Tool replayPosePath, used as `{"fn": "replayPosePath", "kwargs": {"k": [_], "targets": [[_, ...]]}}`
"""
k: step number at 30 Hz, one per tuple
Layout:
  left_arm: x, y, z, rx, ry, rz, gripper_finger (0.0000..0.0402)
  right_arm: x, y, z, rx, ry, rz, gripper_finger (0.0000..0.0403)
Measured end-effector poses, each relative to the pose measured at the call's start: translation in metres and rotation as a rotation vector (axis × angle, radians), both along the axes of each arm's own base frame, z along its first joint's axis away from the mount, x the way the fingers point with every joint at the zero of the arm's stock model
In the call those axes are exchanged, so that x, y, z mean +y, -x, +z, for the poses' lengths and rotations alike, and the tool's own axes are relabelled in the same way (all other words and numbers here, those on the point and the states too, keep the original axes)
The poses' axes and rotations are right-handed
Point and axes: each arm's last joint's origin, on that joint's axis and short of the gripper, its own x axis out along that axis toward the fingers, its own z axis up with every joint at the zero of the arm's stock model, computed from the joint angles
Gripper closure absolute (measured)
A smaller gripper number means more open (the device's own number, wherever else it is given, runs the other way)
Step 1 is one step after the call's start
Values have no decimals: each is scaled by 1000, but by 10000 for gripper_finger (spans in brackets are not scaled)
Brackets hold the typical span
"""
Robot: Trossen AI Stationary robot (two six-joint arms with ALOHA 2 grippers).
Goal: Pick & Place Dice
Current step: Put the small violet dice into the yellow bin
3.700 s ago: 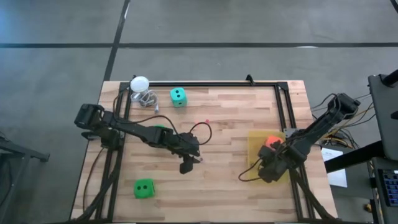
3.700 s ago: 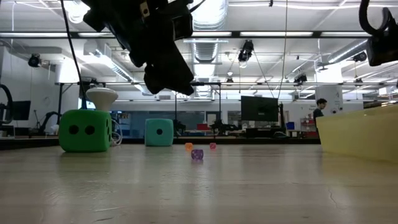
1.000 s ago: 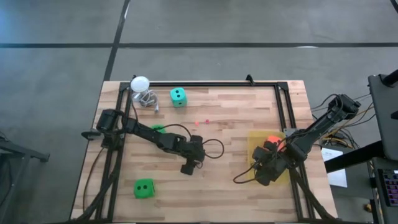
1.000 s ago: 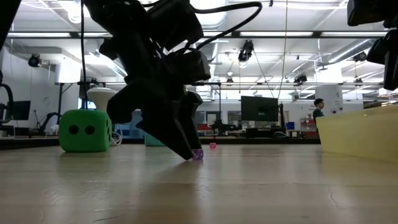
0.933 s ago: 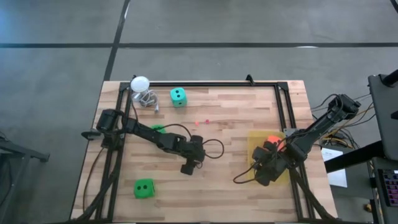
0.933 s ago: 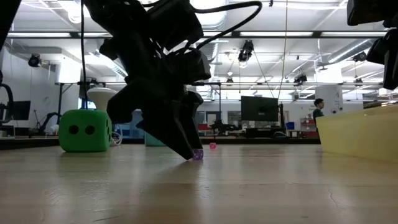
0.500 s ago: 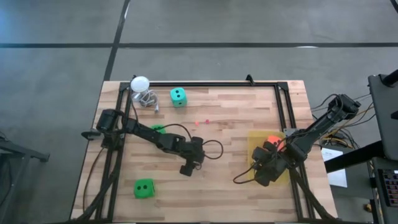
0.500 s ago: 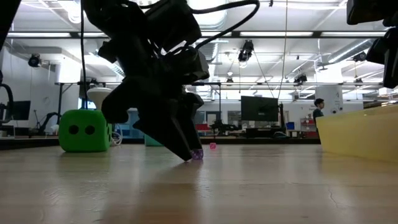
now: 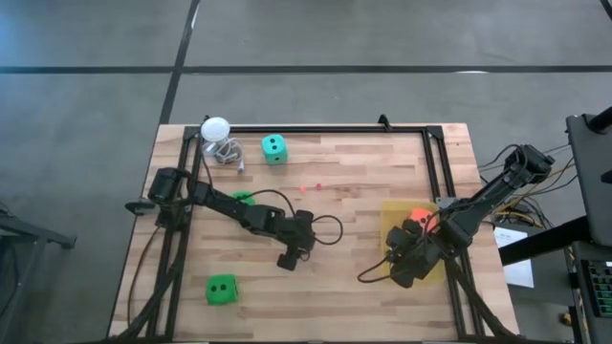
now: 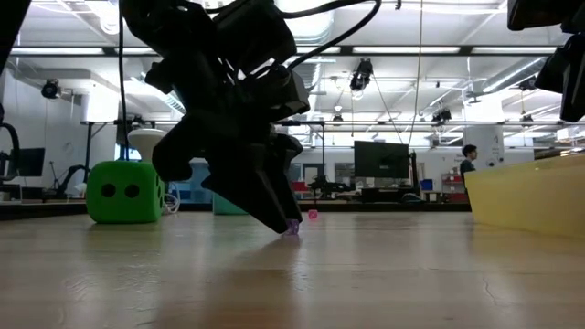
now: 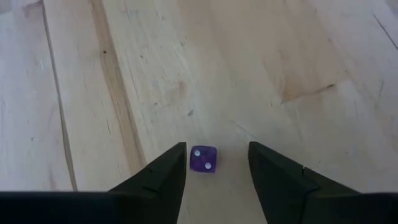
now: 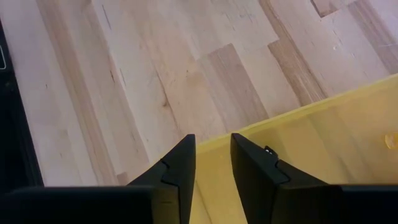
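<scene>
Table (image 9: 363, 172) centre: left gripper (image 11: 216, 163), fingers apart, straddling a small purple die (image 11: 203, 159) without gripping it. Right gripper (image 12: 212, 163), fingers slightly apart and empty, over the yellow tray (image 12: 323, 143) rim.

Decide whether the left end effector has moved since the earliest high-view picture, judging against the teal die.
Yes. The left end effector has shifted slightly right and farther from the teal die, and now straddles a tiny purple die on the table.

Tiny purple die (image 11: 203, 159) between gripper (image 11: 216, 163) fingers.
</scene>
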Motion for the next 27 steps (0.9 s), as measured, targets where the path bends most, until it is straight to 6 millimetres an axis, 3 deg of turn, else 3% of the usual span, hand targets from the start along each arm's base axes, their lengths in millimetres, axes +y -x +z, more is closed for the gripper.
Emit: {"fn": "replayPosePath", "kwargs": {"k": [27], "targets": [[1,-2,-9,21,21,-5,284,2,-2,1,-20,-16,4,314]]}}
